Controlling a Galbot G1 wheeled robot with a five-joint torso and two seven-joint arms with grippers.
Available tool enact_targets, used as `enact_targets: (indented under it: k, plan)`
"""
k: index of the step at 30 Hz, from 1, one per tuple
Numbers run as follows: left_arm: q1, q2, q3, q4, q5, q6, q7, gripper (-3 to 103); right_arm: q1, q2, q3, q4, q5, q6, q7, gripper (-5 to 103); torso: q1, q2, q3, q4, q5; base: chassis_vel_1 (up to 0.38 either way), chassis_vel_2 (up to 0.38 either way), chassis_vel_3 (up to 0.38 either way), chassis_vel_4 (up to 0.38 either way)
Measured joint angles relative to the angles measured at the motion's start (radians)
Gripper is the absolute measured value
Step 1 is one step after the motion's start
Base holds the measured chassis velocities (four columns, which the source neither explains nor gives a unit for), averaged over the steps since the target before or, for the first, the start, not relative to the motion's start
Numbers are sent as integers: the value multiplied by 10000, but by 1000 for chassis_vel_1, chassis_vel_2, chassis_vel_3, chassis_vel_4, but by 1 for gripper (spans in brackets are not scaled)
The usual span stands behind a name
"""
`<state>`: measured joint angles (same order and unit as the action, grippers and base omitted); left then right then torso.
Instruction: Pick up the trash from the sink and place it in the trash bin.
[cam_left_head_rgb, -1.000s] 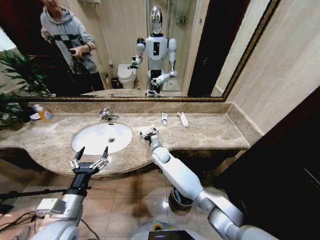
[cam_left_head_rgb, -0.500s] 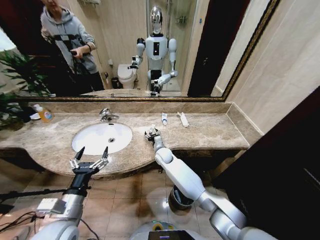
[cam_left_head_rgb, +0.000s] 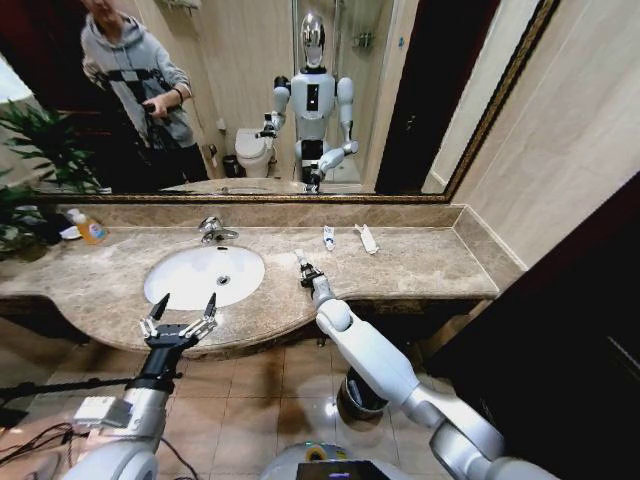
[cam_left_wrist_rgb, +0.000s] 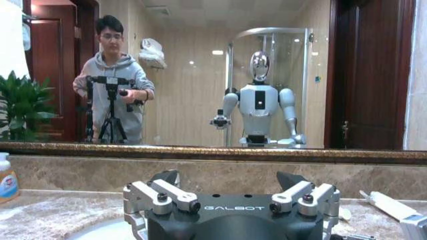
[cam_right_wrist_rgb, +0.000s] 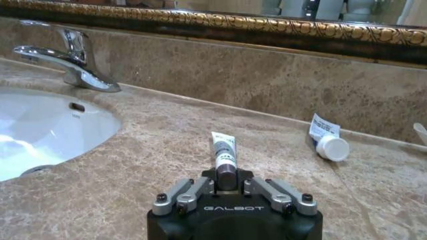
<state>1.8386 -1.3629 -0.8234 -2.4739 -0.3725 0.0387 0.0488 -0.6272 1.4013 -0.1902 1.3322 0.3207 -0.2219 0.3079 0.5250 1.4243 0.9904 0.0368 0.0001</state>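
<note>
Right gripper clenched on a small tube, mid-frame over the marble just right of the sink. Two more tubes lying upper centre by the backsplash, tap behind the basin, bin on the floor under the arm. Left gripper spread wide, lower left before the counter edge.

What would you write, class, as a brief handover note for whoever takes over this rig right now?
Right gripper: jaws shut on a small tube, over the marble surround right of the sink.
Left gripper: jaws open, empty, in front of the sink.
Another tube and a flat white packet lie on the counter near the mirror.
Trash bin stands on the floor under the right arm.
Done: one tube gripped.
Left: bin it, then collect the rest.
</note>
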Motion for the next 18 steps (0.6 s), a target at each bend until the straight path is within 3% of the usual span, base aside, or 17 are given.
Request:
enact_targets:
  k: [10,13,18]
  plan:
    - [0,0,0,0,0,0,0,100,-509,-592,708,1167,-118,157,-270,18,0,0,0,1,1,0,0,0,0]
    - [0,0,0,0,0,0,0,100,-1295,-1264,1501,2324,-418,321,-864,18,0,0,0,-1,0,0,0,0,0]
    - [0,0,0,0,0,0,0,100,-2448,-1950,2377,3840,-141,153,-996,18,0,0,-1,-1,2,0,0,0,0]
